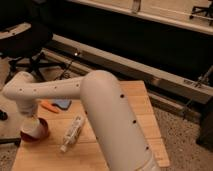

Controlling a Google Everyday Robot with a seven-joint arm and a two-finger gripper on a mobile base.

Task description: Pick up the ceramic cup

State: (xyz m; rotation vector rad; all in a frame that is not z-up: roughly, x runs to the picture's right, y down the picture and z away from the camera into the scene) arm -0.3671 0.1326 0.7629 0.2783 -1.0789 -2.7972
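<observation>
White arm bent leftward, pincer (33, 121) low at far left.

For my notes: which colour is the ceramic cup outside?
Dark red, in the camera view: ceramic cup, under the gripper.

— Where does the light fall?
— From above, and warm. The smooth white robot arm (107, 107) carries a soft sheen along its top, and the pale wooden table (137, 107) is the brightest surface.
— And the shadows?
— The gripper (31, 119), low at the table's left edge, shades the small dark red ceramic cup (36, 133) right under it. The floor and wall behind are dim.
</observation>
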